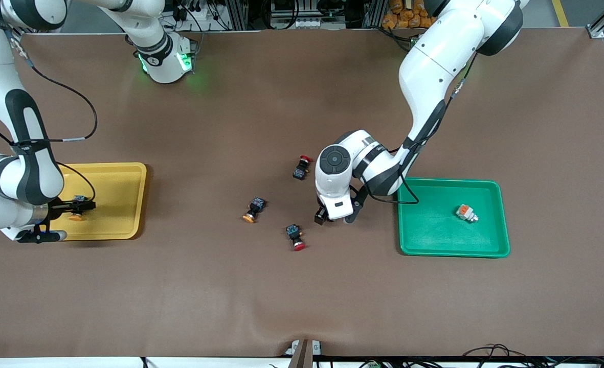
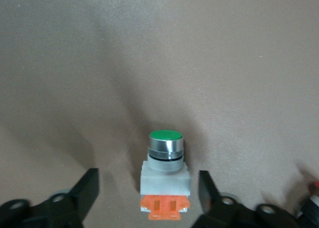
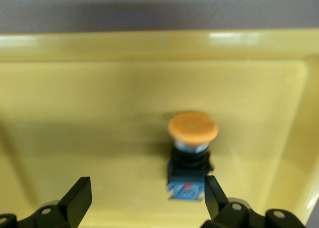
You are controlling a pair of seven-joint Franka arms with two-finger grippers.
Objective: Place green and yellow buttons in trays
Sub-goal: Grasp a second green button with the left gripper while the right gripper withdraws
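My left gripper (image 1: 335,219) is down at the table beside the green tray (image 1: 434,230), open, its fingers on either side of a white-grey button (image 2: 165,170) with a green cap and an orange patch. That button is hidden under the hand in the front view. A second white-grey button (image 1: 466,212) lies in the green tray. My right gripper (image 1: 79,207) is open low over the yellow tray (image 1: 117,204). A black-blue button with an orange-yellow cap (image 3: 192,138) rests on the tray floor close to one finger (image 3: 212,193). Another orange-yellow-capped button (image 1: 253,209) lies on the table mid-way between the trays.
Two red-capped black-blue buttons lie on the table: one (image 1: 302,166) farther from the front camera than my left gripper, one (image 1: 295,237) nearer to it. A brown mat (image 1: 281,306) covers the table.
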